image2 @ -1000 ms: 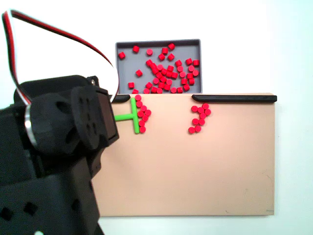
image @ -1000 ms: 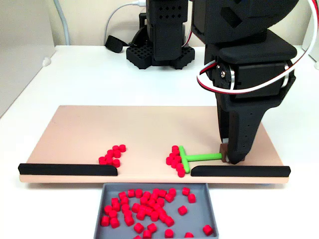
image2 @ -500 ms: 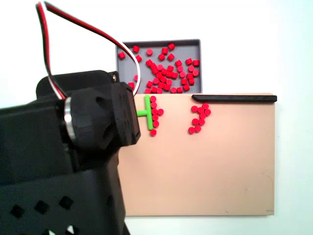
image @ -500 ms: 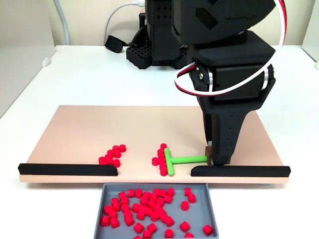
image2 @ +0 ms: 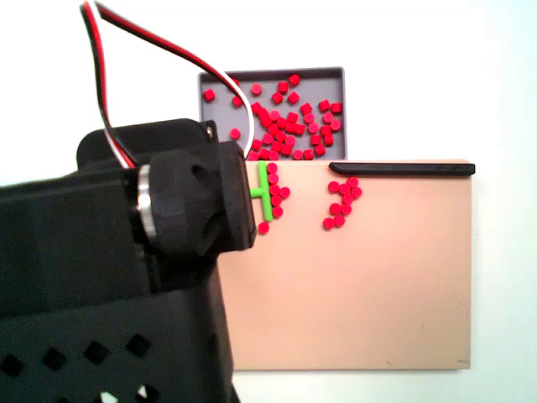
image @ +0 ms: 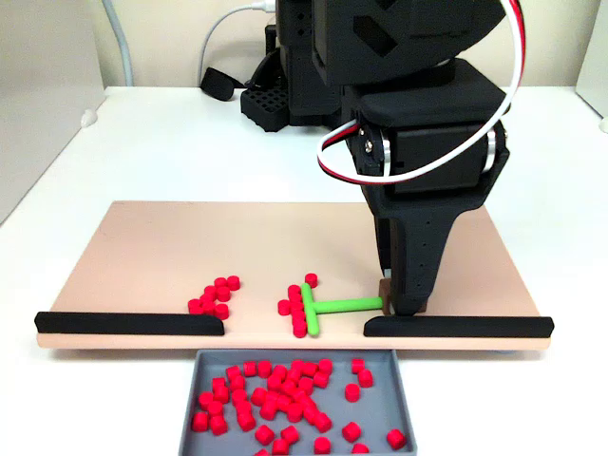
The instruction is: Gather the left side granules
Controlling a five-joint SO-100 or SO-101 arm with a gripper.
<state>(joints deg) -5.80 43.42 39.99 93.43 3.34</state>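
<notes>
Granules [image: 215,295], tiny bright-red cylindrical pellets, lie in a small cluster on the left part of the pale pink rectangular board [image: 171,247] in a fixed view, just behind the left long black strip [image: 129,324] at the board's near edge. A second bunch of the same red pellets [image: 294,302] sits near the middle, touching the left face of the crossbar of the green T-shaped pusher [image: 323,307], whose stem runs right to the black two-finger gripper [image: 389,302]. The gripper's fingers are closed on the end of that stem, just behind the right black strip [image: 458,326]. Below the gap between the strips stands a grey rectangular tray [image: 404,394] holding many more red pellets. In another fixed view, seen from above, the black arm covers the left side, and the task's cluster [image2: 342,202] lies right of the pusher [image2: 264,192], near the strip [image2: 403,169].
</notes>
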